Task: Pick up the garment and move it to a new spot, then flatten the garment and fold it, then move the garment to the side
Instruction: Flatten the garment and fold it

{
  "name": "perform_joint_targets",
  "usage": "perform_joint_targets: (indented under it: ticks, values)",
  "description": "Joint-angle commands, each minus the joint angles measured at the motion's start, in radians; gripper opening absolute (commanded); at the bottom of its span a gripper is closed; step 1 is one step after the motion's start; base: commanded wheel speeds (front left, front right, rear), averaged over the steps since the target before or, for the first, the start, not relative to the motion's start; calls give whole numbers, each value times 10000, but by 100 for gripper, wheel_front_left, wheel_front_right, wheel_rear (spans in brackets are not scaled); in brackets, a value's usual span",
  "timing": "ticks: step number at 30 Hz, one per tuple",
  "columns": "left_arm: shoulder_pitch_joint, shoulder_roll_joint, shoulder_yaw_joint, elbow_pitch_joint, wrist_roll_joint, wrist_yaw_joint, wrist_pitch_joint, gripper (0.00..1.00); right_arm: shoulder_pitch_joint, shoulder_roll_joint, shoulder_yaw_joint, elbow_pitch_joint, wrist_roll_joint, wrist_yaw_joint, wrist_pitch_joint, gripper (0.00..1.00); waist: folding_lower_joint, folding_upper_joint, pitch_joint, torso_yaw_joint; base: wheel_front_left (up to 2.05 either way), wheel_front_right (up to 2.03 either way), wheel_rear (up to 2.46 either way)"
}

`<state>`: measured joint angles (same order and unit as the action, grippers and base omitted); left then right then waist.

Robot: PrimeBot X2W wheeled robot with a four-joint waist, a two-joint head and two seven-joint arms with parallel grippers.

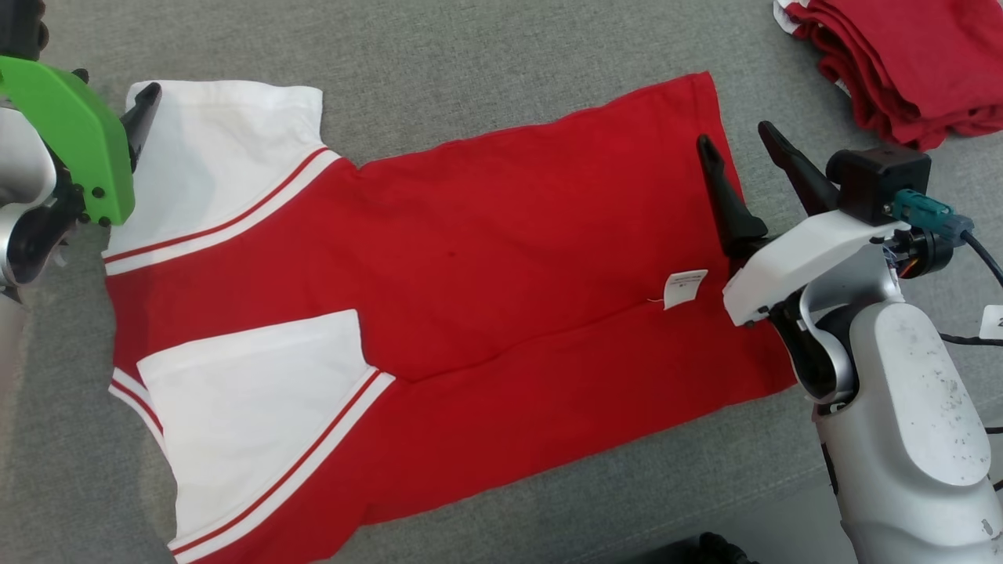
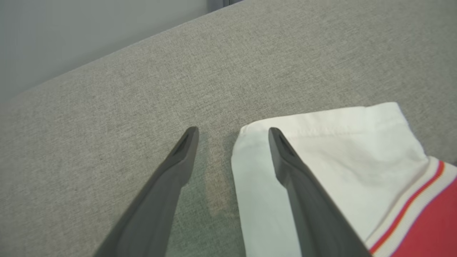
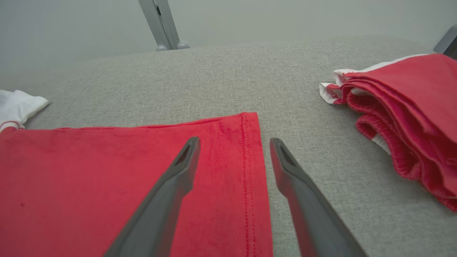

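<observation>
**Two arms posed at opposite ends of a garment lying flat on the table.**

Nearest, the pale right forearm point(image 1: 909, 407) rises from the lower right and bends at the wrist towards the garment point(image 1: 486, 258). This red piece with white sleeves lies flat across the grey fabric-covered table point(image 1: 470, 63), sleeves to the robot's left and hem to its right, with a small white label point(image 1: 684, 287) near the hem. The right end effector point(image 1: 736, 135) is open: its fingers straddle the far hem corner point(image 3: 250, 160), one over red cloth and the other over bare table. At the left, the left end effector point(image 2: 232, 132), behind a green wrist cover point(image 1: 70, 141), is likewise open, straddling the corner of the far white sleeve point(image 2: 339, 150). Contact with the cloth cannot be told for either. Farthest right lies a pile of folded red garments point(image 1: 901, 63), apart from the hem.
</observation>
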<state>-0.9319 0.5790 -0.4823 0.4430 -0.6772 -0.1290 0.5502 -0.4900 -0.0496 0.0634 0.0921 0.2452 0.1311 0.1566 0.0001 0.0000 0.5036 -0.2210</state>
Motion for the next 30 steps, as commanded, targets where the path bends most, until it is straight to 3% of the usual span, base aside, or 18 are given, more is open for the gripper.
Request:
perform_joint_targets:
  ticks: [1,13,14,15,17,18,30]
  values:
    - [-184,131,-15,142,-82,-29,9,100,-162,-26,35,70,53,-10,-109,100,-1,0,316,-288,0,0,0]
    - [62,224,-595,250,-978,-33,626,99,-499,-26,42,355,126,-10,-319,100,-1,0,469,-392,0,0,0]
    - [97,235,-651,173,-1038,-33,689,79,-524,-26,43,366,125,-10,-327,100,-1,0,463,-389,0,0,0]
    - [119,258,-703,84,-1113,-34,729,48,-550,-26,46,379,128,-10,-333,100,-1,0,457,-384,0,0,0]
    - [119,279,-798,-94,-1191,-34,739,26,-596,-26,53,396,116,-10,-321,100,-1,0,452,-364,0,0,0]
    - [111,284,-823,-174,-1225,-34,717,2,-612,-26,55,407,106,-10,-318,100,-1,0,449,-352,0,0,0]
    - [81,397,-913,-378,-945,-26,-445,0,-1561,-295,279,1234,-671,-10,29,100,-1,0,-23,38,0,0,0]
